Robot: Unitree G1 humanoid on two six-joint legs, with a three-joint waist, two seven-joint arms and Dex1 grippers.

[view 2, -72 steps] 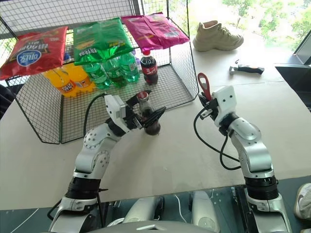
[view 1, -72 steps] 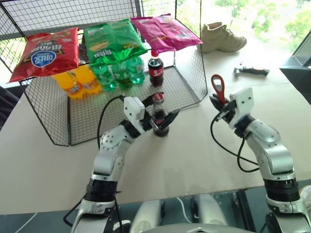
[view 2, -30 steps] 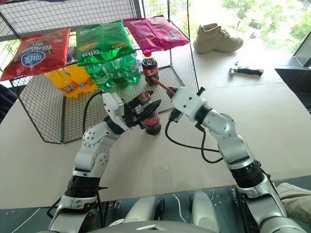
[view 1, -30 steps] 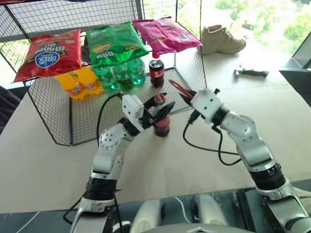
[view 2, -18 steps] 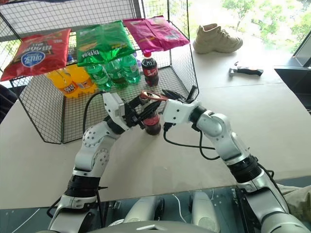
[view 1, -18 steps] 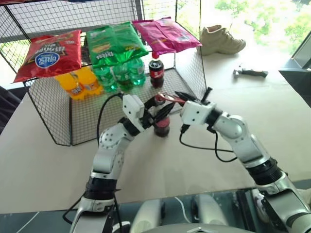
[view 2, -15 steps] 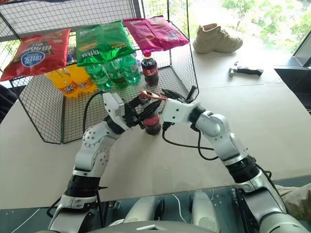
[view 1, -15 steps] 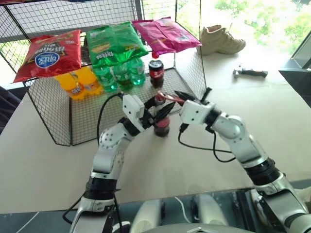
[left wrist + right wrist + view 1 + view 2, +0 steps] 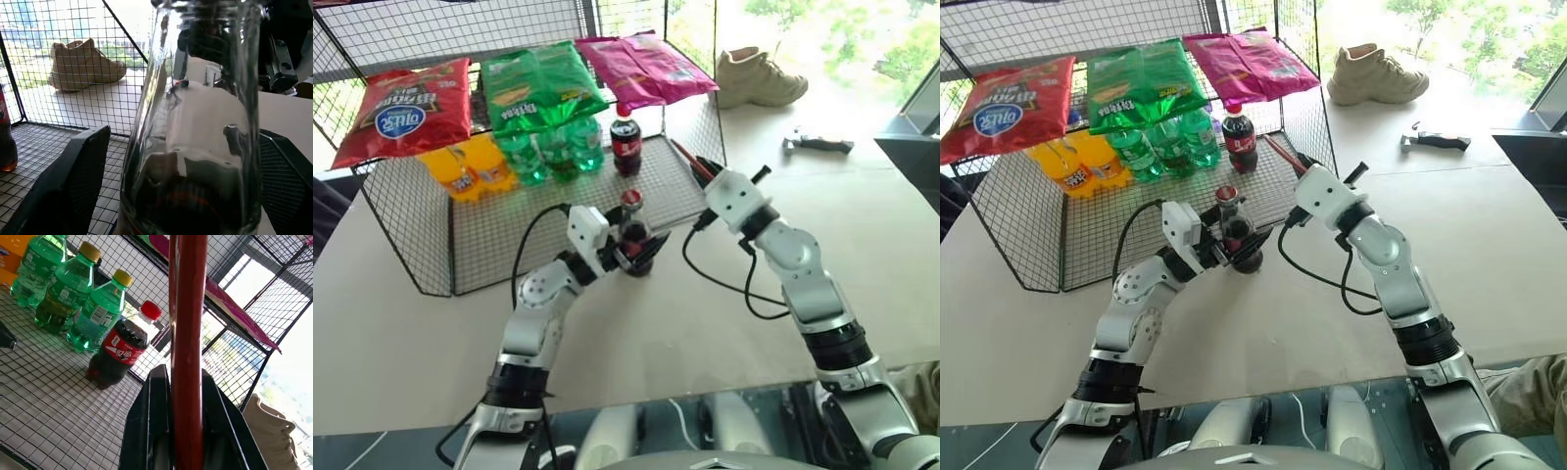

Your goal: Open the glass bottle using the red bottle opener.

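**Red opener lifted clear, cap not yet off**

Glass, slim and contoured, the small clear cola bottle [image 9: 632,233] with its dark liquid and red label band stands upright on the pale worktop [image 9: 636,323], just in front of the black wire-mesh rack [image 9: 431,235]. Its small metal crown cap [image 9: 631,197] sits on the neck, so the opening is not yet done.

The left pincer [image 9: 628,253] surrounds the lower body of the bottle. In the left wrist view the two black fingers [image 9: 73,186] stand spread on either side of the glass with a gap showing, so the bottle appears loosely flanked and not clamped.

The right pincer [image 9: 702,166] is closed tight on the flat red bottle opener [image 9: 186,347], gripping it by the handle. The opener points up and away toward the rack, near the bottle but well clear of the cap.

The step in hand looks like a drawing back from the cap. Next, the left fingers would likely need to close firmly to steady the bottle. The right arm would then have to bring the opener's loop head down over the cap's rim and lever upward. With the bottle ungripped, any prying could tip it.
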